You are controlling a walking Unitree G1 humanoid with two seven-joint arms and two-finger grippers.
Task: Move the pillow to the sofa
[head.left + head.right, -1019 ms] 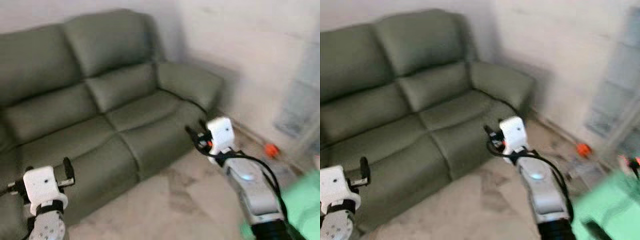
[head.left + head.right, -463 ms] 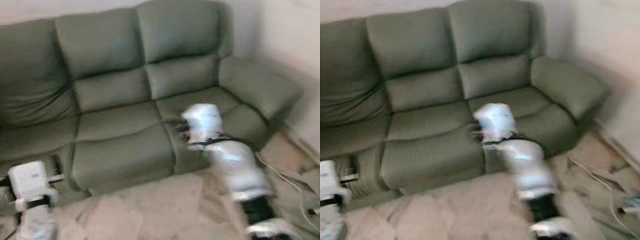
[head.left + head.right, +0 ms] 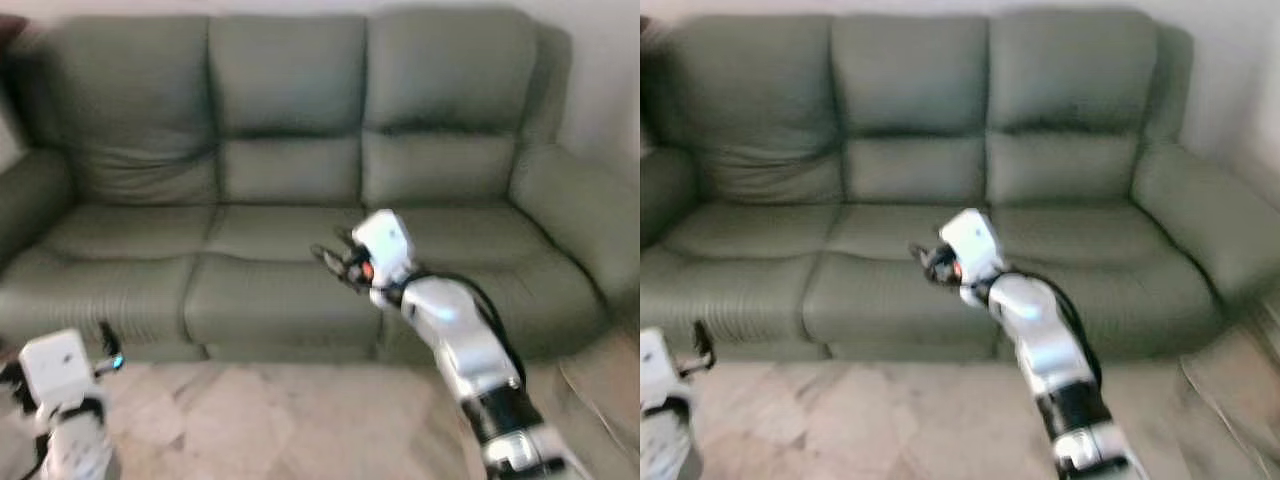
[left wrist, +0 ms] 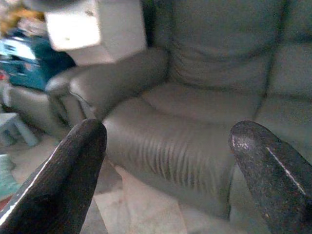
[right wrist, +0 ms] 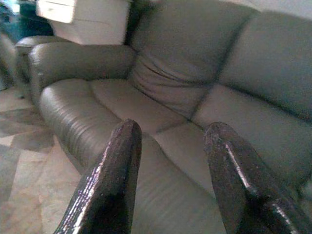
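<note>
Before us a pale wall backs the long grey-green three-seat leather sofa (image 3: pixel 290 190), which stands on a mottled beige stone floor (image 3: pixel 280 420). Our right gripper (image 3: pixel 335 262) is raised in front of the sofa's middle seat cushion, its two black fingers (image 5: pixel 109 185) apart with nothing between them. Our left gripper (image 4: pixel 170 180) hangs low, before the sofa's left end and above the floor, its fingers spread wide and likewise empty. Past the sofa's left armrest (image 4: pixel 117 73), the left wrist view shows a white box-like shape (image 4: pixel 95 29) and some blue and teal clutter (image 4: pixel 24 53), too blurred to name.

We cannot find the pillow anywhere: it is not on the sofa's seats and not in either gripper. We judge that the carrying has not begun, and that we must first locate the pillow.

The main risk is walking or turning while the picture is blurred; we could clip the sofa's front edge with the raised right arm, or mistake the clutter beside the armrest for the pillow.
</note>
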